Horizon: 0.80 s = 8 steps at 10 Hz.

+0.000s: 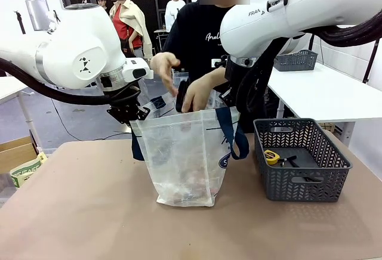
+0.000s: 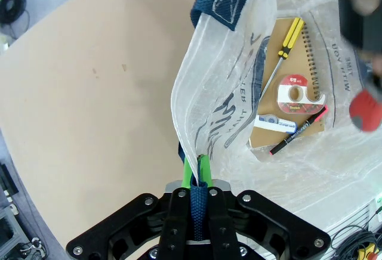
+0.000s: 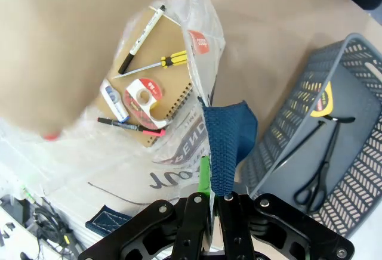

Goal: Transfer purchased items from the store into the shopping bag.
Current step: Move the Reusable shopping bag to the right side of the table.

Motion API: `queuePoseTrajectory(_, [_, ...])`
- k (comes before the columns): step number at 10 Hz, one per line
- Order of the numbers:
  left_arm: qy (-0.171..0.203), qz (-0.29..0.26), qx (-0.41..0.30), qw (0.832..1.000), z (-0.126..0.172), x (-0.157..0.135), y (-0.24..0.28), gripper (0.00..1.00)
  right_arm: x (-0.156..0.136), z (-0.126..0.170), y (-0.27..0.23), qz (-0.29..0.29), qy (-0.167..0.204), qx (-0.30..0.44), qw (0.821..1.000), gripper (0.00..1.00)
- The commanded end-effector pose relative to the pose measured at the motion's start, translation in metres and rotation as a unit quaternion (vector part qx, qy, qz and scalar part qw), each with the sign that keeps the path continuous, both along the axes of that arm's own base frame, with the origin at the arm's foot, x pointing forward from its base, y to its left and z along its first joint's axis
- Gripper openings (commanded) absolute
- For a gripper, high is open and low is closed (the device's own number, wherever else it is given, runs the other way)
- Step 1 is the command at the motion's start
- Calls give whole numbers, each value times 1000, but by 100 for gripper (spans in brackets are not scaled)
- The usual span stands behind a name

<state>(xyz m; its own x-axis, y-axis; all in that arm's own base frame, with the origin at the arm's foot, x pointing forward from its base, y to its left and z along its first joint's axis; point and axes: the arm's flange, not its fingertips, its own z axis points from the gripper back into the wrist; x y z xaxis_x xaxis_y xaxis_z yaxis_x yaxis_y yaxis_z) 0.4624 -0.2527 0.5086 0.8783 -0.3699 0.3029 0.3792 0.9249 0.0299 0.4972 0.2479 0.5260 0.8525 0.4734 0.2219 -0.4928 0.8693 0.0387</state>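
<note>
Pinching one navy strap (image 2: 200, 212) of the shopping bag (image 1: 182, 158) in the left end effector (image 2: 197, 167) and the other strap (image 3: 225, 146) in the right end effector (image 3: 209, 173), both pressed tight on the webbing. Standing upright mid-worktop (image 1: 89, 212), just left of the store (image 1: 301, 182), with a person's hand (image 1: 194, 93) at its mouth. Lying in the store: yellow tape measure (image 1: 272, 156).

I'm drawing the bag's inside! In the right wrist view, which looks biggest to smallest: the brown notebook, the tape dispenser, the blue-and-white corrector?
1. brown notebook
2. tape dispenser
3. blue-and-white corrector
The two small ones lie on the notebook, equally near the camera, so the order is sure.
</note>
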Motion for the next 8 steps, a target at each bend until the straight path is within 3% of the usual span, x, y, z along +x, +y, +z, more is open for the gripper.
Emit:
queuePoseTrajectory(1, [0,3,0,1000,0,1,3,0,1,0,-3,-2,-1,0,1000,0])
queuePoseTrajectory(8, [0,3,0,1000,0,1,3,0,1,0,-3,-2,-1,0,1000,0])
